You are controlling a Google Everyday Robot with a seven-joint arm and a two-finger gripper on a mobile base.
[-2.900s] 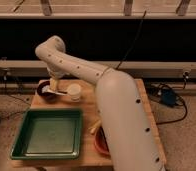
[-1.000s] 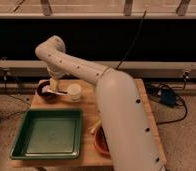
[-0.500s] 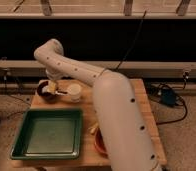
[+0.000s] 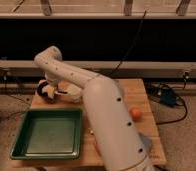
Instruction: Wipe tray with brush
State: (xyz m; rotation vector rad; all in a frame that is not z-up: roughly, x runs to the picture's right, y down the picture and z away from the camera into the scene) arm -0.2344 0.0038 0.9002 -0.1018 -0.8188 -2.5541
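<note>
At the table's (image 4: 141, 97) far corner, gripper (image 4: 50, 92) with fingers (image 4: 52, 90) apart, brush (image 4: 62, 92) just beside them, tray (image 4: 21, 136) well apart.

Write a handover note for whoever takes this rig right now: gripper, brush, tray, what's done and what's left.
Gripper: open, low at the dark bowl at the back left of the table; it holds nothing.
Brush: its pale handle seems to lie between the bowl and the white cup; not grasped.
Tray: front left of the table, in front of the bowl.
Done: no wiping yet.
Left: grasp the brush, bring it to the tray, wipe.
</note>
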